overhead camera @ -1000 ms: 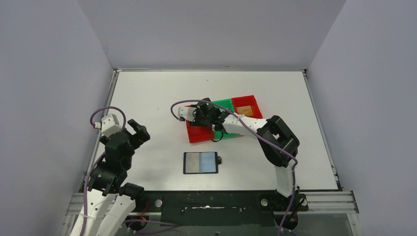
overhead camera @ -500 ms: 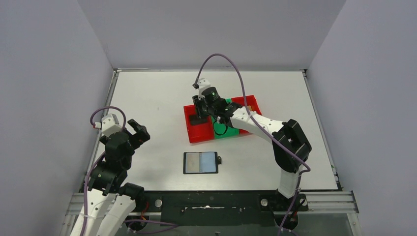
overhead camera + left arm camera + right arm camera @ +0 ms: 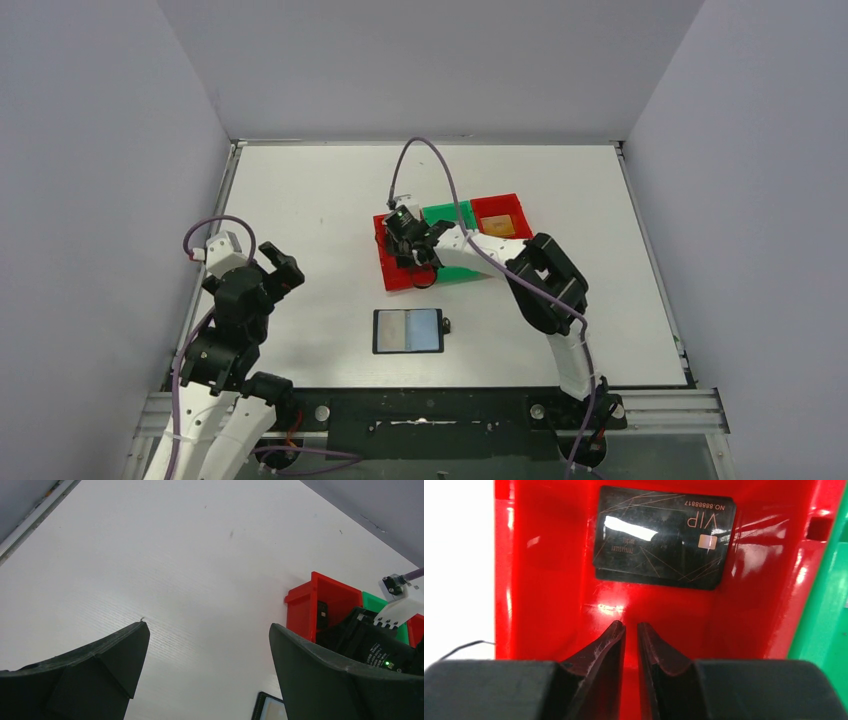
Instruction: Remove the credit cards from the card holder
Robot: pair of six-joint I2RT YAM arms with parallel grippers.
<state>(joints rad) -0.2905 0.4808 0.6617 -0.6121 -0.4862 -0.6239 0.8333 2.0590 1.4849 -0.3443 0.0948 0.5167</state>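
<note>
Right wrist cam: my R gripper (image 3: 631, 626) sits low over the red bin (image 3: 544, 580), fingers nearly pinched together w/ a thin gap, nothing betw them. Just ahead the black card (image 3: 664, 536) lies flat on the bin floor. Nearer my bases the card holder (image 3: 408, 331) lies open on the table (image 3: 300, 190). My L gripper (image 3: 205, 645) is spread wide, empty.

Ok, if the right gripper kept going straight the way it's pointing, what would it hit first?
Probably the bare floor of the red plastic bin, just short of the glossy black rectangular card lying flat in it. Depth is unclear, so the right gripper might touch the card's near edge.
</note>
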